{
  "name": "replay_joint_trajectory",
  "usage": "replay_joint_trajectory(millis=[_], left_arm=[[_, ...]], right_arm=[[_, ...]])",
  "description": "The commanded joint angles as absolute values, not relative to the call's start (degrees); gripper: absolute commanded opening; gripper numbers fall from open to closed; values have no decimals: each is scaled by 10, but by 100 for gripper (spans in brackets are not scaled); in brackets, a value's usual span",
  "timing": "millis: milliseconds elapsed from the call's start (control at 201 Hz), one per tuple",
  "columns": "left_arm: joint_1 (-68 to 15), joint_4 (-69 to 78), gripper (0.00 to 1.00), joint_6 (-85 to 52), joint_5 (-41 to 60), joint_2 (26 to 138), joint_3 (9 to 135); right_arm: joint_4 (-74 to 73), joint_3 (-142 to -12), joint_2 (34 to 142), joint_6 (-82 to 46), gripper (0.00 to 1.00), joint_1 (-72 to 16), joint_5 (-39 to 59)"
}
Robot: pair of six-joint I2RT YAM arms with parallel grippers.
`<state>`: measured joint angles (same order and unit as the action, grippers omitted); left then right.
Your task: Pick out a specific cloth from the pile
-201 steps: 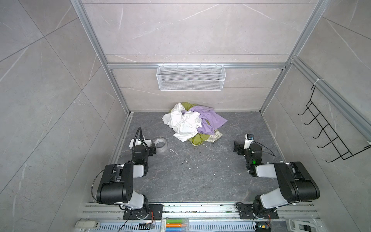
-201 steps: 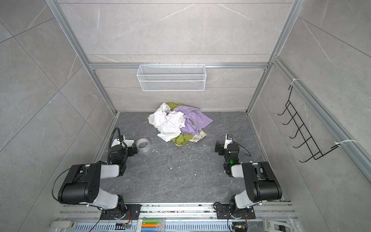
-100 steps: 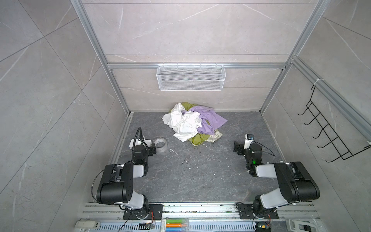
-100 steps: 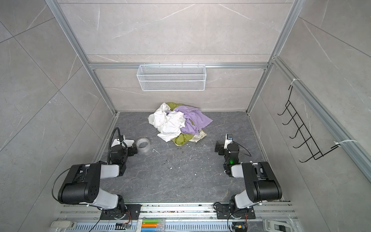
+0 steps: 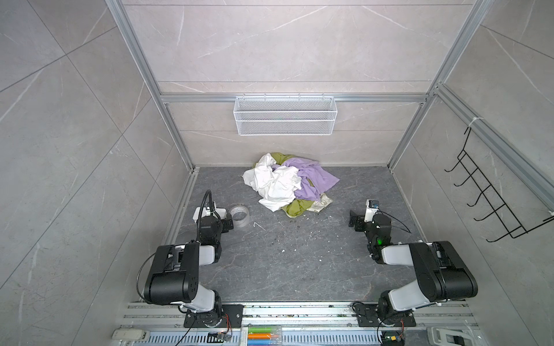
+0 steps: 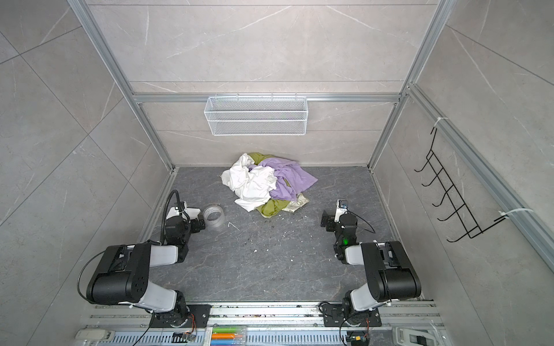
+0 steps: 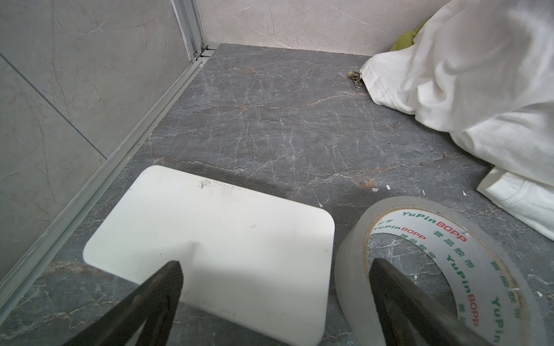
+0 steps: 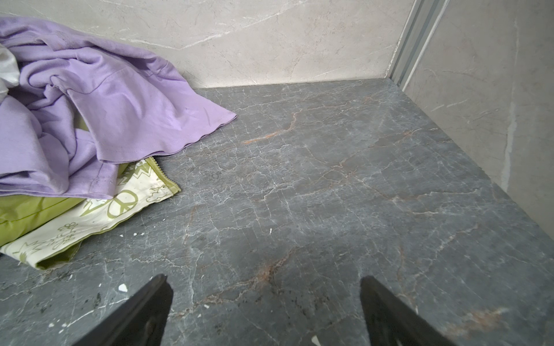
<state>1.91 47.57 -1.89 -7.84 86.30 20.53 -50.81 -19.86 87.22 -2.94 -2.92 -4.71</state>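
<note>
The pile point(image 5: 281, 185) lies on the dark floor against the back wall in both top views. The lavender cloth point(image 5: 316, 179) point(image 6: 292, 179) drapes over its right side, partly under a white cloth point(image 5: 275, 187). An olive-green cloth point(image 5: 295, 208) and a pale printed piece point(image 5: 323, 205) stick out at the near edge. In the right wrist view the lavender cloth point(image 8: 105, 104) spreads over the printed piece point(image 8: 90, 215). My left gripper point(image 5: 224, 223) point(image 7: 277, 263) is open, well short of the pile. My right gripper point(image 5: 355, 221) point(image 8: 265, 278) is open over bare floor.
A roll of clear tape point(image 5: 239, 216) point(image 7: 449, 239) stands right beside my left gripper, and a white flat board point(image 7: 209, 224) lies under it. A white wire basket point(image 5: 284, 119) hangs on the back wall. A black hook rack point(image 5: 491, 203) hangs on the right wall.
</note>
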Motion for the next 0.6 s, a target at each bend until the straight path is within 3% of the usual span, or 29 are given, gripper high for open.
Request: replay_joint_trajectory(millis=[0,144,234,363,483,592], left_arm=[[20,495,100,-16,-86,846,196],[16,431,100,-29,-138,788,205],[-2,359,100,-14,-146,741,231],[-16,214,100,-41,-117,682,293],[-16,81,100,-107,-96,674,374],[-18,2,100,-138,-59,705,444]], right_arm=[[-496,-208,852,-22,100,-37,-75],[-312,-268,771,-26,100,-63,-136],[-293,-277,736,-24,100,-77,-143],[-218,-316,701,-130,100,-81,-145],[-56,-430,743,-218,100,-83,-73],[-40,-484,795,-262,100,-84,-7]])
